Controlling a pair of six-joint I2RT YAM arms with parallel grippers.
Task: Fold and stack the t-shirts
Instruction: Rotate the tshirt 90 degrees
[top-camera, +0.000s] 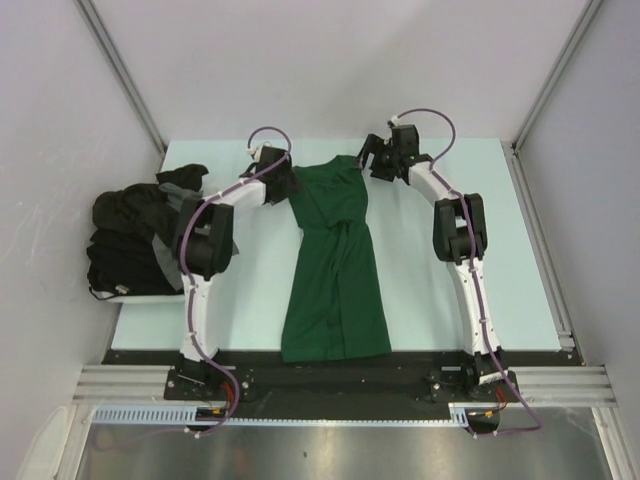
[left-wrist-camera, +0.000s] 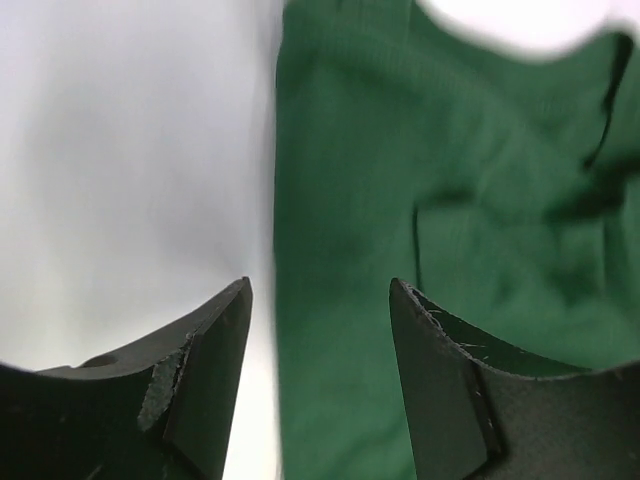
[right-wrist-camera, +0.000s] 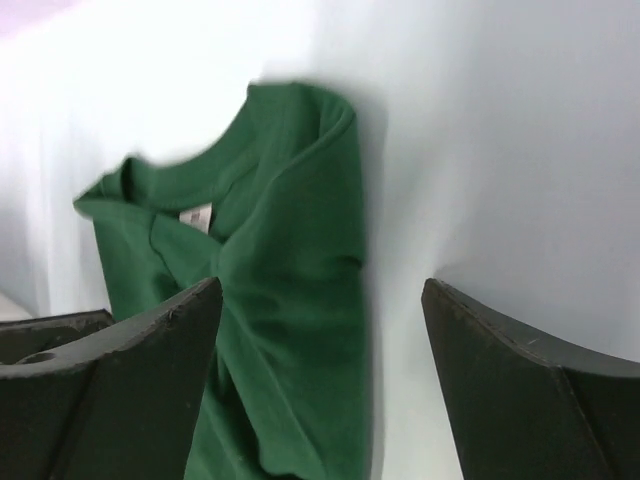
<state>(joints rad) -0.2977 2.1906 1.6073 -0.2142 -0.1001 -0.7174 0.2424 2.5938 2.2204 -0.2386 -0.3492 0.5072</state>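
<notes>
Left hand (left-wrist-camera: 320, 290), right hand (right-wrist-camera: 322, 290) agape astride green tee (top-camera: 335, 270) edges; dark tees (top-camera: 135, 240) seemingly heaped.

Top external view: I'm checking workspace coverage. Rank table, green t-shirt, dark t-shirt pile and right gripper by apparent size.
1. table
2. green t-shirt
3. dark t-shirt pile, nearly equal; left arm hides part
4. right gripper

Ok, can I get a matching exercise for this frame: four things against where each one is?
Things:
1. green t-shirt
2. pile of dark t-shirts
3. left gripper
4. right gripper

Places:
A. at the left edge of the table
B. open, on the right side of the collar end
C. open, on the left side of the collar end
D. lengthwise down the middle of the table

Pairs: 1-D, 2-A, 3-C, 4-B
</notes>
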